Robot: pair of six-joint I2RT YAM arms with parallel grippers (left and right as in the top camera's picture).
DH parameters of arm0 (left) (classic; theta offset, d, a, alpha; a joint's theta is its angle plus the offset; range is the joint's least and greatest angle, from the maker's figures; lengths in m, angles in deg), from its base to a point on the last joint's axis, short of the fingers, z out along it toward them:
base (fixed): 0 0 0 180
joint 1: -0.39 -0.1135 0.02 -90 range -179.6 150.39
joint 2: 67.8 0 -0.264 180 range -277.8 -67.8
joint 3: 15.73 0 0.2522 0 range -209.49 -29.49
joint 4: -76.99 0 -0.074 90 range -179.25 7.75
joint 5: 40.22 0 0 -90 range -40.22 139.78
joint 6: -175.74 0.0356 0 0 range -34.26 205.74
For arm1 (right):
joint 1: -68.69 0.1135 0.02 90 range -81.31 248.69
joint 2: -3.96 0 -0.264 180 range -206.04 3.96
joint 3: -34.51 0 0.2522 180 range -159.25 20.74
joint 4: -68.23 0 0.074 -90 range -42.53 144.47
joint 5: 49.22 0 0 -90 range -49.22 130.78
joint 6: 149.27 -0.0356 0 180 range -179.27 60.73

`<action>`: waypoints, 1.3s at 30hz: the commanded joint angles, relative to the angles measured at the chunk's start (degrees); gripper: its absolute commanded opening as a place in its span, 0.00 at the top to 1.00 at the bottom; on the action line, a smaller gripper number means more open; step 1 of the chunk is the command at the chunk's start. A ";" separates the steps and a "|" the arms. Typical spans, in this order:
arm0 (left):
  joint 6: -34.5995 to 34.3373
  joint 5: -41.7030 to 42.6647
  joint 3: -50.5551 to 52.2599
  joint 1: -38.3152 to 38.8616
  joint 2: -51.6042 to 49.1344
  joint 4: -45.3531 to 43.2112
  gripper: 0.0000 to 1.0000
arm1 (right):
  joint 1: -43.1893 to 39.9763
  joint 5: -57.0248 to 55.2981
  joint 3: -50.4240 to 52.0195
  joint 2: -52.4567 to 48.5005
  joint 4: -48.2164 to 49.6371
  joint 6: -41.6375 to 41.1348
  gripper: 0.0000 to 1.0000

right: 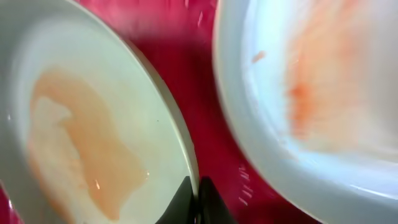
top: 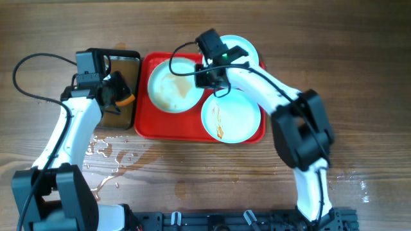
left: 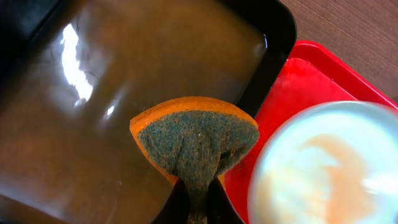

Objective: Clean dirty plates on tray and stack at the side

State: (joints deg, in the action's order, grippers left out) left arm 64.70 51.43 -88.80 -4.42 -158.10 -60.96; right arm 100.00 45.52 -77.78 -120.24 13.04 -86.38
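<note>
- Jaws of right gripper (right: 196,199) pinched on rim of smeared plate (right: 93,124), likely to steady it for wiping.
- Left gripper (left: 199,208) clamps sponge (left: 196,140), just ahead over black pan (left: 283,34), probably wetting it.
- Beyond right jaws, second plate (right: 311,93), both on tray (right: 180,56).

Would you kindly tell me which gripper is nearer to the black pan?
Left. The left gripper holds a sponge over the pan; the right gripper grips a plate on the tray.
</note>
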 commanded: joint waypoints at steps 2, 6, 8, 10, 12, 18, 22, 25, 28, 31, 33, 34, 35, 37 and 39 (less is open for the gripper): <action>0.00 0.72 0.15 -2.64 1.11 -0.15 0.96 | 0.44 -17.22 -1.51 10.10 -1.22 5.51 0.96; -0.61 1.38 0.15 -3.37 1.11 -0.17 0.96 | 3.56 -31.58 -1.51 11.93 -1.88 9.14 0.96; -0.59 1.36 0.15 -3.34 1.11 -0.15 0.96 | 5.88 -38.32 -1.49 11.91 -1.86 11.19 0.96; -0.59 1.36 0.15 -3.34 1.11 -0.17 0.96 | 8.35 -44.26 -1.18 11.91 -1.51 12.74 0.96; -0.59 1.36 0.15 -3.34 1.11 -0.15 0.96 | 10.43 -49.20 -1.16 11.91 -1.51 14.10 0.96; -0.59 1.33 0.15 -3.34 1.11 -0.17 0.96 | 15.87 -56.39 -1.16 11.91 -1.46 16.04 0.96; -0.59 1.36 0.15 -3.34 1.11 -0.17 0.96 | 18.10 -62.84 -1.16 11.91 -1.38 16.48 0.96; -0.59 1.36 0.15 -3.34 1.11 -0.15 0.96 | 19.45 -69.83 -1.16 11.91 -0.94 16.50 0.96; -0.59 1.36 0.15 -3.34 1.09 -0.15 0.96 | 20.68 -72.91 -1.16 11.91 -0.44 16.50 0.96; -0.59 1.36 0.15 -3.34 1.11 -0.15 0.96 | 21.92 -73.85 -1.16 11.91 0.85 16.44 0.96; -0.59 1.36 0.15 -3.34 1.11 -0.13 0.96 | 22.53 -73.83 -1.16 11.91 1.73 16.39 0.96; -0.59 1.36 0.15 -3.34 1.11 -0.13 0.96 | 22.64 -73.81 -1.16 11.91 1.79 16.13 0.96; -0.59 1.36 0.15 -3.34 1.11 -0.13 0.96 | 22.67 -73.81 -1.16 11.91 1.73 15.52 0.96; -0.59 1.36 0.15 -3.34 1.11 -0.13 0.96 | 22.67 -73.75 -1.16 11.91 1.73 14.88 0.96; -0.59 1.36 0.15 -3.34 1.11 -0.15 0.96 | 22.45 -71.34 -1.16 11.91 1.68 14.64 0.96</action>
State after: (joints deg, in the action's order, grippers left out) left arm 64.44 51.87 -88.80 -7.62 -158.10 -60.93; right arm 122.67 -25.52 -78.78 -108.44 14.44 -70.10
